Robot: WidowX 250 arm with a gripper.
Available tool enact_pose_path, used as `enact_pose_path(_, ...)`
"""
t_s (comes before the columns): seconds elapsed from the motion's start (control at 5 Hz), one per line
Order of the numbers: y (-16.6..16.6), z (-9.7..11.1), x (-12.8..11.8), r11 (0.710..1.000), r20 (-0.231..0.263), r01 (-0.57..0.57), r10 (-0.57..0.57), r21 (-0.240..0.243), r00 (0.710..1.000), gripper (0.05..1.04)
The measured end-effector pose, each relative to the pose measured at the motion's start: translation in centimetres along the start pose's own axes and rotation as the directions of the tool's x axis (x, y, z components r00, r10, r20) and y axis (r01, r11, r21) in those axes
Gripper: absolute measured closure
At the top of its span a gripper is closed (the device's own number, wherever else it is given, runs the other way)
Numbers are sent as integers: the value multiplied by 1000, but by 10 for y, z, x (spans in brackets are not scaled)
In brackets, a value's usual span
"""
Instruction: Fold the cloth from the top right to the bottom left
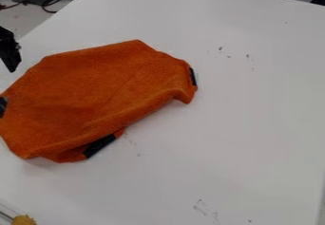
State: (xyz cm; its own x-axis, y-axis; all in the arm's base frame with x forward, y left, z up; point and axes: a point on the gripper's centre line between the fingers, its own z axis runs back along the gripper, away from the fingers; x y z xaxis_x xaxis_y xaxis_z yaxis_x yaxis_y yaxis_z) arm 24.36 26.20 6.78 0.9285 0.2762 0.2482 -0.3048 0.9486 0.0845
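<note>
- Orange cloth [101, 86] lies on the white table [241, 134], spread loosely, lower edge rumpled — not a flat sheet.
- Black patches on the cloth: one at its right end [194, 77], one on its lower edge [100, 145], one on its left edge [3, 106].
- Black gripper [10, 53] is just off the cloth's upper left, apart from it in the view. Can't tell how far open it is, or if it has hold of anything.
- Small dark marks on the table, right of the cloth and below it.
- Yellow lump [24, 220] below the cloth's left part, partly cut off.
- Black cables [49, 3] beyond the cloth's upper left, past the table edge.
</note>
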Motion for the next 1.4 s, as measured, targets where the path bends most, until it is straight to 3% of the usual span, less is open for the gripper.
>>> enact_pose_path(0.2,-5,-10,-6,1000,-29,-7,6,-15,1000,83)
enact_pose_path(0.6,-91,5,8,998,-9,68,-68,8,998,83)
enact_pose_path(0.8,-129,7,16,993,-1,117,-117,-23,993,83)
enact_pose_path(1.4,-246,-2,47,961,-46,276,-276,-22,960,83)
